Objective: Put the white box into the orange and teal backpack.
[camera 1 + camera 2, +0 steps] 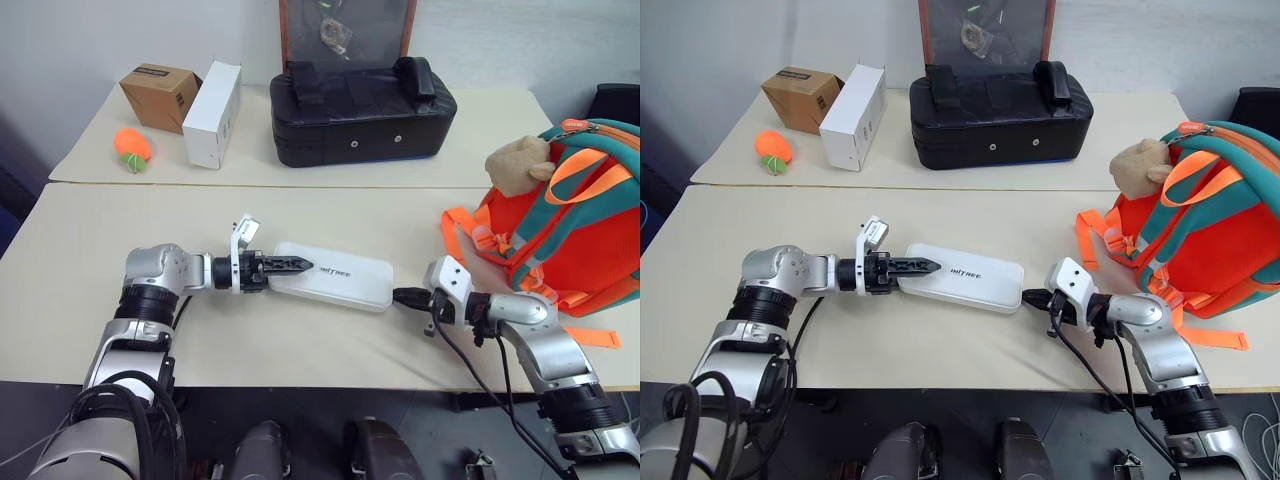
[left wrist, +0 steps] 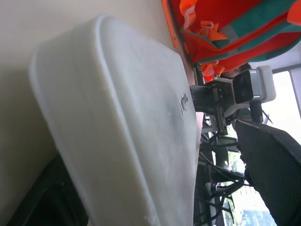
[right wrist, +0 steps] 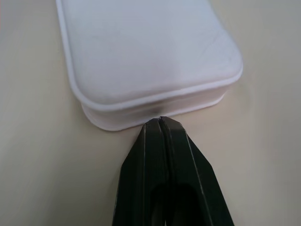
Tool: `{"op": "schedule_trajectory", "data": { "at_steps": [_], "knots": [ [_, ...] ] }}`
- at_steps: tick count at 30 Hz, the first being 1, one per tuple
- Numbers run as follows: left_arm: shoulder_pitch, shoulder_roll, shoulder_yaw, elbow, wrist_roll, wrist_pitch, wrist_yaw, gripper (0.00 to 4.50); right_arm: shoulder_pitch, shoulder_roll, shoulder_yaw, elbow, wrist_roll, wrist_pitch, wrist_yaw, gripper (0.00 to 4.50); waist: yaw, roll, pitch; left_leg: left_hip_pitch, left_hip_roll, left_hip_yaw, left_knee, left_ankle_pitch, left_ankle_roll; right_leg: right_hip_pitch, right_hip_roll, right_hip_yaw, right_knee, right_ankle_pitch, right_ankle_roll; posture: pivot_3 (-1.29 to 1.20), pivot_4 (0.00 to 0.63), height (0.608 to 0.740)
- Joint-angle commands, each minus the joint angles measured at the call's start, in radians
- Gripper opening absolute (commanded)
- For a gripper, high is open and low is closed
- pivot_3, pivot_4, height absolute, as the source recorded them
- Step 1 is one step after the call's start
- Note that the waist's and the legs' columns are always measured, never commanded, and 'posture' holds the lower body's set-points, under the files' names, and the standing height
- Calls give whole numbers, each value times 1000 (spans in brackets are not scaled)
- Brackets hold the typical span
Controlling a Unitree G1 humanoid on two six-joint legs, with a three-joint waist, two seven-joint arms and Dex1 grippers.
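White box: I see the white box (image 1: 333,275) lying flat on the bench (image 1: 300,215), lettering up, between my two arms and well short of the bag.
Backpack: the orange and teal backpack (image 1: 580,225) stands at the bench's right end, plush keychain (image 1: 517,160) at its top; I cannot tell whether its mouth is open.
Why this layout: I judge the box is being braced from both ends, so one side can grip while the other stops it sliding.
Left gripper: my left gripper (image 1: 285,265) reaches over the box's left end with its jaws spread wide, one above the lid and one below its edge, not yet clamped.
Right gripper: my right gripper (image 3: 162,123) is clenched on nothing, its tips touching the box's right end wall.
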Motion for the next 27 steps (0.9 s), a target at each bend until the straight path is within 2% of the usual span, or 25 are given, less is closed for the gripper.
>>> {"op": "schedule_trajectory", "data": {
  "at_steps": [1, 4, 9, 11, 17, 19, 22, 27],
  "knots": [
    [-49, -10, -43, 72, 49, -30, -52, 4074, 19, 5, -4, -54, 3, -17, -13, 0, 1, 0, 0, 0, 0, 0, 0, 0, 0, 0, 0, 0, 0, 0, 0, 0, 150, 740],
    [-70, 7, -61, 93, 58, -27, -130, 3330, 35, 6, -5, -64, 0, -19, -22, 0, -3, 0, 0, -1, 0, 0, 0, 0, 0, -1, 0, 0, 0, 0, 0, 0, 150, 740],
    [-70, 17, -58, 95, 75, -37, -181, 1698, 52, 5, -10, -82, 4, -15, -34, 0, -18, 0, 0, -3, 1, 0, -1, 0, 0, -3, 0, 0, 0, 0, 0, 0, 150, 740],
    [-67, 18, -36, 90, 69, -35, -186, 1344, 59, 3, -14, -89, 7, -13, -38, 0, -19, 0, 0, -3, 1, 0, 0, 0, 0, -2, 0, 0, 0, 0, 0, 0, 150, 740],
    [14, 36, 80, -83, -17, 16, -179, 1336, 124, -16, -93, -175, 46, 42, -88, 0, -22, 0, 0, -3, 1, 0, -1, 0, 0, -3, 1, 1, 0, 0, 0, 0, 150, 740],
    [51, 29, 167, -188, -73, 57, -129, 1335, 164, -23, -172, -236, 99, 108, -120, 0, -21, 0, 0, -3, 1, 0, -2, 0, -1, -4, 1, 1, 0, 0, 0, 0, 150, 740],
    [99, 5, 276, -373, -136, 114, -15, 1335, 258, -41, -324, -367, 251, 257, -134, 556, -19, -1, 0, -4, 1, -1, -1, 0, 0, -4, 0, 1, 1, 0, 0, 0, 150, 740],
    [200, -85, 444, -667, -215, 141, 207, 1335, 459, -74, -640, -569, 478, 457, -192, 2280, -11, -1, 0, -3, 1, -5, -2, 0, -1, 0, 0, 0, -1, 0, 0, 0, 150, 740]
  ]
}}
